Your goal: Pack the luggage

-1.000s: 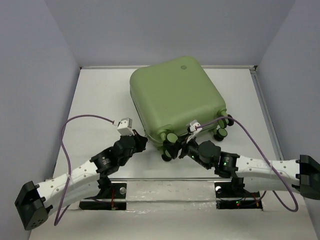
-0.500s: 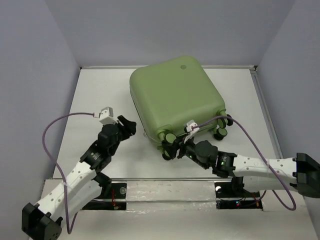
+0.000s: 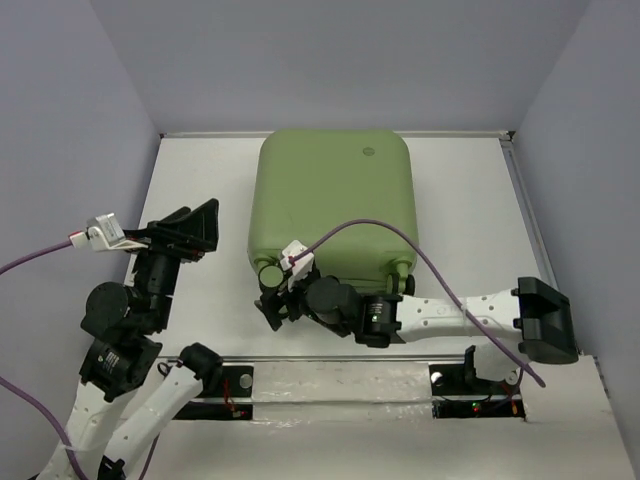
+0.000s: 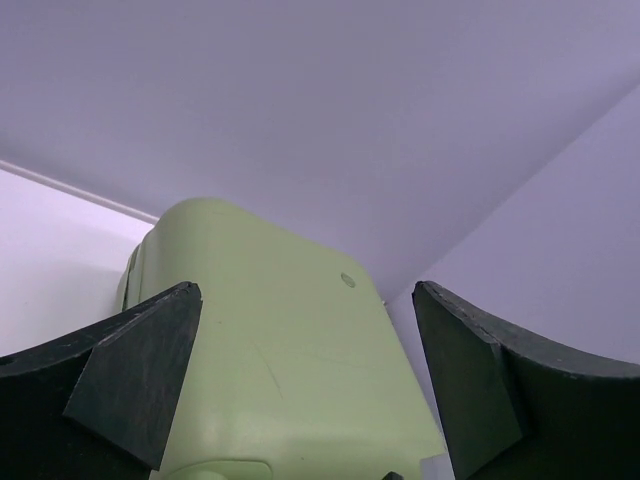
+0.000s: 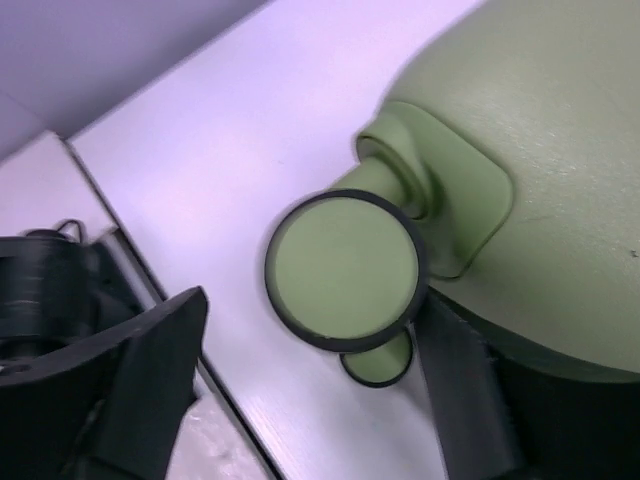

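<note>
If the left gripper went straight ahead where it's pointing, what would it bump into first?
Probably the luggage. Its green shell sits right ahead of the open left gripper, low between its fingers. Depth is unclear, so it might skim over the top instead.

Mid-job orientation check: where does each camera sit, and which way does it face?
Top external: above and behind the bases, looking down on table and luggage; both arms, left gripper and right gripper show.
Left wrist: on the left arm, facing the luggage shell and back wall; its open fingers frame it.
Right wrist: on the right arm, close on a wheel; fingers flank it.
Shared: all three see the luggage.
</note>
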`<state>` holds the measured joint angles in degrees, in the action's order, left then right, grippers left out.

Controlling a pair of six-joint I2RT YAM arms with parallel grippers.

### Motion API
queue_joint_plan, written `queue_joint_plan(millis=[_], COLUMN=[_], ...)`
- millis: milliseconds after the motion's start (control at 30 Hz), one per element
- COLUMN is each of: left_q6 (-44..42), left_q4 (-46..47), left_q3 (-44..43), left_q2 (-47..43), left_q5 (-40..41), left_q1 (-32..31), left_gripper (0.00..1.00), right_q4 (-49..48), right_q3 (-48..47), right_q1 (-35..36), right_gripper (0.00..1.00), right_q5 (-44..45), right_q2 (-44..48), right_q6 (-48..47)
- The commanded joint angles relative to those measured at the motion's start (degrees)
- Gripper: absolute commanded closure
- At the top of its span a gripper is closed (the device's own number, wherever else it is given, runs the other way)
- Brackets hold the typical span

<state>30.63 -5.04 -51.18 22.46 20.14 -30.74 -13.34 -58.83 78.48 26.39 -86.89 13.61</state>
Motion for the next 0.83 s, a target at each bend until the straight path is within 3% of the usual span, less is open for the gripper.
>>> queue_joint_plan(millis=[0,33,67,200,433,600,800], left_q6=[-2.9,-3.0,-3.1,-3.8,-6.6,-8.6,-10.4], left_q4=[-1.8,-1.5,-0.9,1.4,3.3,3.7,5.3], left_q3=[-1.6,-1.6,-1.6,-2.4,-7.2,-8.1,-6.1], left_q2=[0.7,0.5,0.3,0.7,2.1,0.8,0.7], left_q5=[-5.9,-6.7,-7.7,-12.2,-15.5,-14.6,-15.2], left_q1=[-0.1,-0.1,-0.1,-0.1,-0.1,-0.1,-0.1], left_gripper=[0.01,0.01,0.01,0.01,0.01,0.01,0.01], right_q4=[0.8,1.6,2.5,10.2,13.2,13.2,12.6], right_q3=[-3.0,-1.7,0.4,3.0,4.8,3.9,2.2], right_q1=[3.1,3.1,3.1,3.1,3.1,3.1,3.1], right_gripper=[0.03,0.06,0.0,0.0,0.0,0.0,0.0], right_q5=[6.6,7.9,9.1,14.5,19.7,24.2,30.4], right_q2=[5.8,7.9,12.1,24.3,47.6,54.8,51.7], right_q6=[1.2,1.9,2.3,2.6,-6.9,-11.6,-15.7])
